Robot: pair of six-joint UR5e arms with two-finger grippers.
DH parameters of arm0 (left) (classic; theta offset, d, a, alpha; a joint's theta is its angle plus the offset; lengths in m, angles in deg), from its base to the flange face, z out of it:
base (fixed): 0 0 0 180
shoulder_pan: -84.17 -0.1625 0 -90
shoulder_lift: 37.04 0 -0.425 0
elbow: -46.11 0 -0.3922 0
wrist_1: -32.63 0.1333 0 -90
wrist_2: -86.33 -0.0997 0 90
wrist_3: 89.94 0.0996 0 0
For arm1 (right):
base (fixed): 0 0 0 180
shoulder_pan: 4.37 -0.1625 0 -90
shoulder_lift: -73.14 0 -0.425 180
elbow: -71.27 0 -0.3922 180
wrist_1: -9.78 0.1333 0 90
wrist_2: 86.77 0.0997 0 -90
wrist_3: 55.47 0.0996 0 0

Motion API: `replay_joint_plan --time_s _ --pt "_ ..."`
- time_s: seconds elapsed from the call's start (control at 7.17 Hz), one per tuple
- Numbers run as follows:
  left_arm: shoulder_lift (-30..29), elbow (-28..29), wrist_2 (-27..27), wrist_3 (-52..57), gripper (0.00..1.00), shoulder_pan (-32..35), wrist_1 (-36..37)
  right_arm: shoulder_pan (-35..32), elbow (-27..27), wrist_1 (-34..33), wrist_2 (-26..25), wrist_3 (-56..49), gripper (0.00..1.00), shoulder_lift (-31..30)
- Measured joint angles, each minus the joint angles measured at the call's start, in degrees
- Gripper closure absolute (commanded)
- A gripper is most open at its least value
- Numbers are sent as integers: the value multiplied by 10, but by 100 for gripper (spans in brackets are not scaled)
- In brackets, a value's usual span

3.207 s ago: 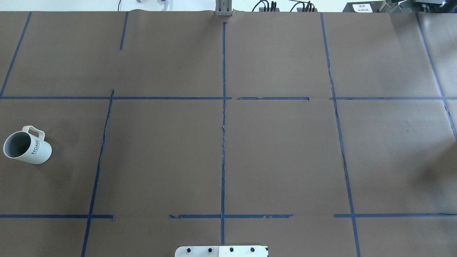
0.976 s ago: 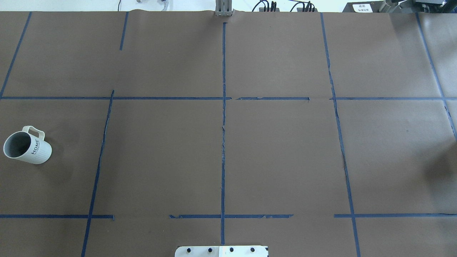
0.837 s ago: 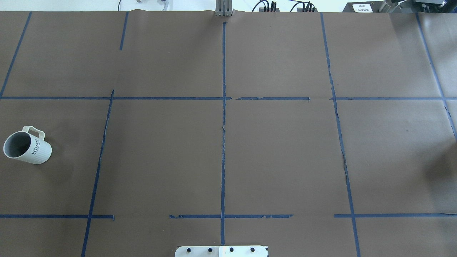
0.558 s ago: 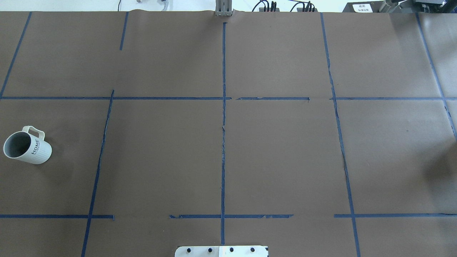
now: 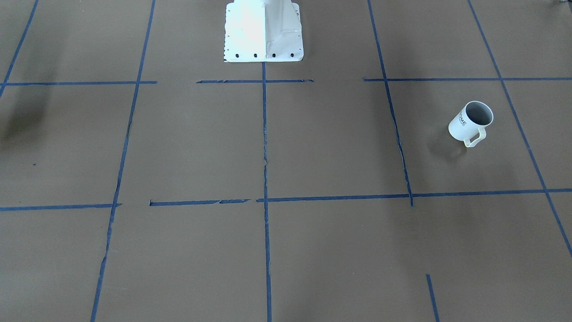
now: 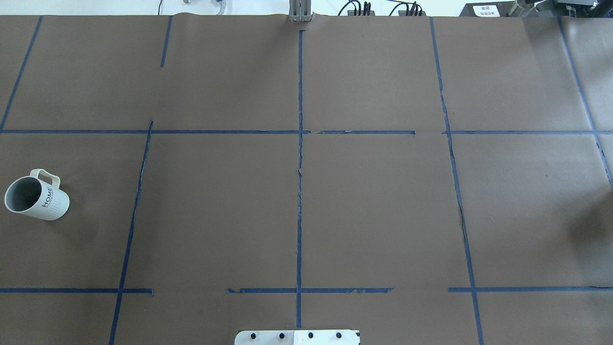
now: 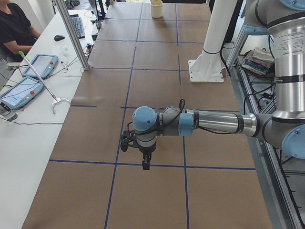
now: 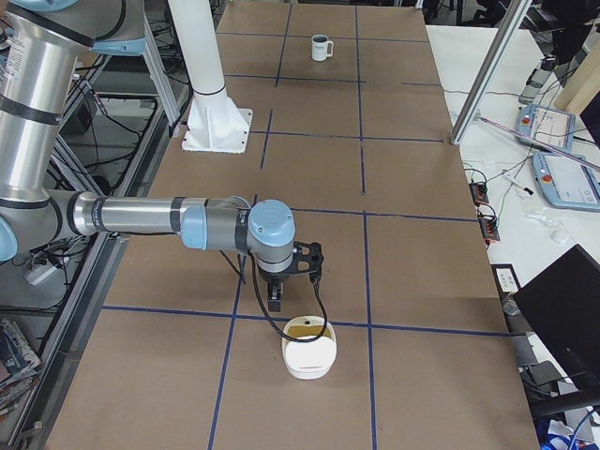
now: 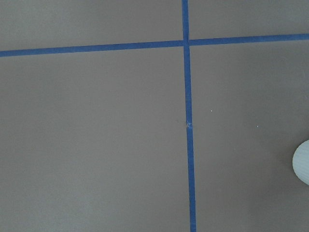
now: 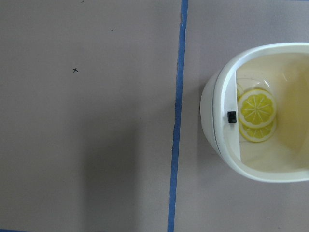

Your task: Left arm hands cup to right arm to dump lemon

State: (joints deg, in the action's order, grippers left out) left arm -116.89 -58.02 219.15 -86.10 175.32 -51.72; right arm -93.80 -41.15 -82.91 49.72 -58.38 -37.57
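Note:
The white "HOME" cup point(image 6: 36, 198) stands upright alone at the table's left end, handle away from the robot. It also shows in the front view point(image 5: 470, 121) and far off in the right view point(image 8: 321, 47). What shows of its inside is grey, and no lemon is visible. My left gripper point(image 7: 145, 163) hangs pointing down over the brown table, and the arm hides the cup in that view. My right gripper point(image 8: 275, 298) hangs pointing down just behind a white bowl point(image 8: 307, 352). I cannot tell whether either gripper is open or shut. Neither wrist view shows fingers.
The white bowl point(image 10: 217, 111) holds yellow citrus slices point(image 10: 257, 113). A white rounded edge point(image 9: 302, 162) shows at the left wrist view's right border. The white robot pedestal point(image 5: 263, 31) stands mid-table. Tablets point(image 7: 40, 64), a metal post point(image 7: 71, 33) and a seated person point(image 7: 14, 28) are along the far side.

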Motion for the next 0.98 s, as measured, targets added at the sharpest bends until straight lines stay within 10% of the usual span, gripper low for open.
replay_joint_plan --time_s 0.98 --pt "7 -4 44 1 0 1 1 44 -5 1 -11 41 0 2"
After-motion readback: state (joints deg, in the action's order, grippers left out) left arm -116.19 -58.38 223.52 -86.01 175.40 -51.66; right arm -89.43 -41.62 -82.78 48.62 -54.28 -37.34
